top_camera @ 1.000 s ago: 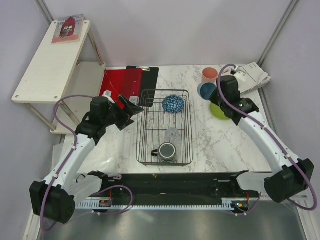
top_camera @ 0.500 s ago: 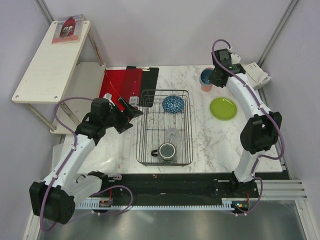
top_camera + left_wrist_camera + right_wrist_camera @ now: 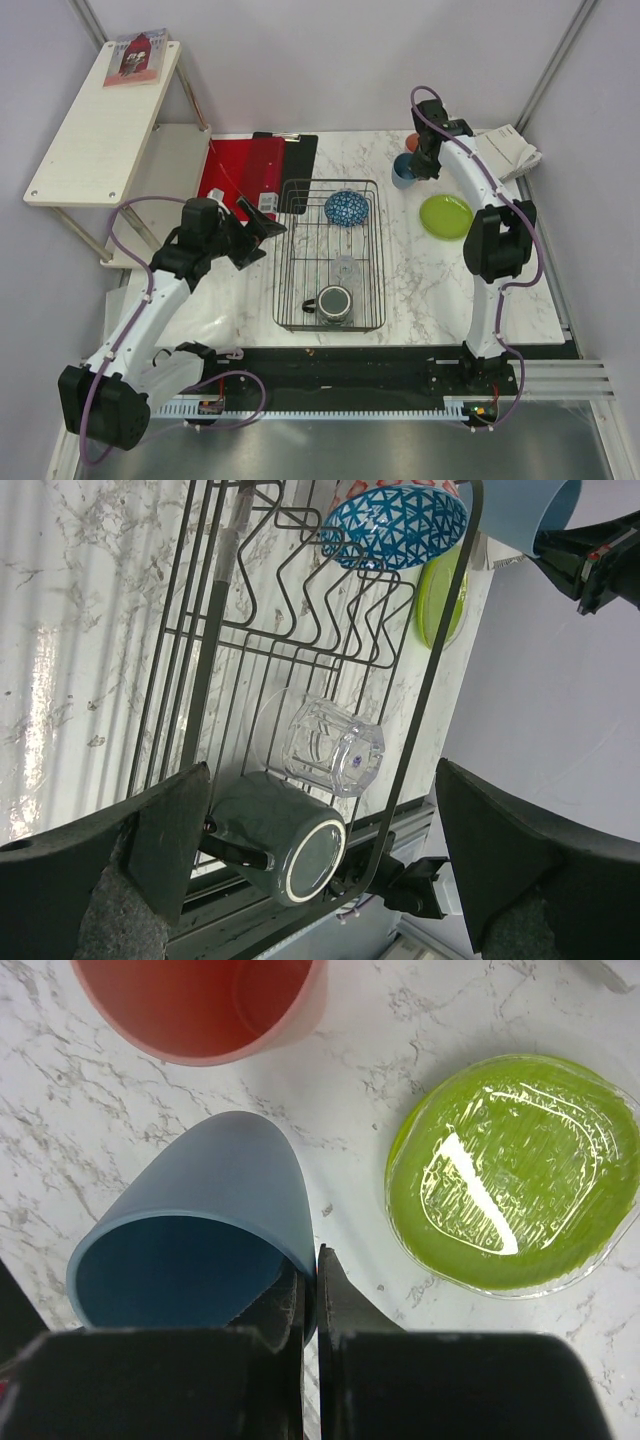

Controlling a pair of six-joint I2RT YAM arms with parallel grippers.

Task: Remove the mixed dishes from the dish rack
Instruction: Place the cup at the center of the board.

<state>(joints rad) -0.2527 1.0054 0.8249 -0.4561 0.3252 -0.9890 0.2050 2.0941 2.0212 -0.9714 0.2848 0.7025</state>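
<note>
The black wire dish rack [image 3: 283, 255] holds a blue patterned bowl [image 3: 346, 208], a clear glass [image 3: 345, 268] and a dark grey mug [image 3: 334, 303]. My left gripper [image 3: 258, 228] is open and empty at the rack's left side. Its wrist view shows the rack [image 3: 420, 700], bowl [image 3: 395, 520], glass [image 3: 330, 748] and mug [image 3: 285, 845] between its open fingers. My right gripper [image 3: 310, 1280] is shut on the rim of a tilted blue cup [image 3: 200, 1230], one finger inside it. The cup is at the back right [image 3: 403, 172], beside a salmon-pink cup [image 3: 200, 1005] and a lime-green plate [image 3: 512, 1170].
A red clipboard [image 3: 250, 165] lies behind the rack on the left. A white shelf [image 3: 100, 120] stands at the far left. Folded white cloth [image 3: 510, 150] lies at the back right corner. The green plate [image 3: 446, 216] sits right of the rack.
My right arm has moved lower with the blue cup, which now sits just left of the pink cup. The left arm has barely moved.
</note>
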